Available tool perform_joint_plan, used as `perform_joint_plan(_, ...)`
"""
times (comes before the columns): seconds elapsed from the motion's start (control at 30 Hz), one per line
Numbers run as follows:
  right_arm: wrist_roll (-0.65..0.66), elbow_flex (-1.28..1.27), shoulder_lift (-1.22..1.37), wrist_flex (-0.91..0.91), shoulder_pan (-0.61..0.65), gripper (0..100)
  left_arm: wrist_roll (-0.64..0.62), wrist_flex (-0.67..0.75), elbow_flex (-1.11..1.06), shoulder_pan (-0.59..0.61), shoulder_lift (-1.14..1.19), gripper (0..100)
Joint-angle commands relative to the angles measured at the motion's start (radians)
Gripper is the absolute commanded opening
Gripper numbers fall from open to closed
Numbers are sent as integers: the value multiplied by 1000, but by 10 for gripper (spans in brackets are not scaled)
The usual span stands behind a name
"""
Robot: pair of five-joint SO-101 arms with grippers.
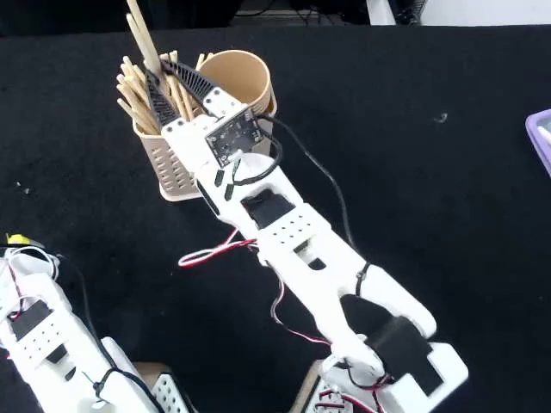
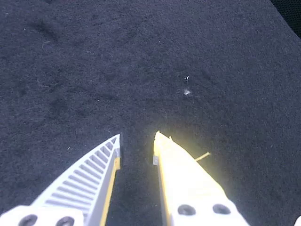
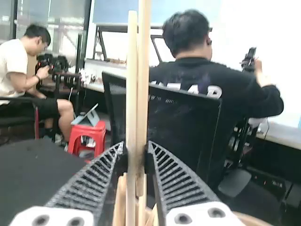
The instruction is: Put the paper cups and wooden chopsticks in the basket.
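A beige slotted basket stands at the table's far left, with several wooden chopsticks upright in it and a brown paper cup at its right side. My right gripper is just above the basket, shut on a pair of chopsticks that stick straight up. In the right wrist view these chopsticks are pinched between the ribbed fingers of the gripper, with more chopsticks below. My left gripper hangs open over bare black cloth, nothing between its fingers.
The left arm rests at the near left corner. The right arm crosses the middle of the black table diagonally. A purple object sits at the right edge.
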State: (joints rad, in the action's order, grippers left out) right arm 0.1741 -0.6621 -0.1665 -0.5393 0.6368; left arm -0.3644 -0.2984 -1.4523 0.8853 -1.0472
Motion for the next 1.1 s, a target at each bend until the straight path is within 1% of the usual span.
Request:
perform_joint_plan(0.0, -9, 2, -5, 44, 9, 15, 11, 18, 13, -8, -17, 127)
perform_joint_plan(0.07, -9, 12, -12, 140, 25, 51, 11, 18, 13, -8, -17, 127)
perform_joint_plan(0.17, -9, 41, -28, 245, 28, 141, 11, 18, 13, -8, -17, 127)
perform_joint_plan(0.23, -9, 48, -71, 299, 23, 159, 11, 18, 13, -8, -17, 127)
perform_joint_plan(0.33, -9, 39, -183, 393, 21, 139, 11, 18, 13, -8, -17, 127)
perform_joint_plan(0.43, -9, 2, -341, 529, 20, 98, 11, 18, 13, -8, -17, 127)
perform_joint_plan(0.57, -3, -142, -618, 736, 8, 7, 11, 9, 12, -10, -17, 123)
perform_joint_plan(0.6, -8, -189, -694, 790, -17, 14, 11, 8, 10, -19, -17, 123)
perform_joint_plan(0.67, -8, -278, -857, 895, -75, 11, 34, -44, 22, -50, -18, 109)
perform_joint_plan(0.77, -2, -383, -1107, 1056, -201, 13, 140, -169, 67, -128, -52, 21)
perform_joint_plan(0.83, -2, -441, -1257, 1155, -290, 15, 198, -269, 85, -193, -112, 41)
perform_joint_plan(0.93, -2, -536, -1448, 1307, -391, 15, 253, -388, 79, -275, -258, 30)
perform_joint_plan(1.07, -2, -641, -1649, 1494, -462, 12, 301, -537, 30, -338, -542, 30)
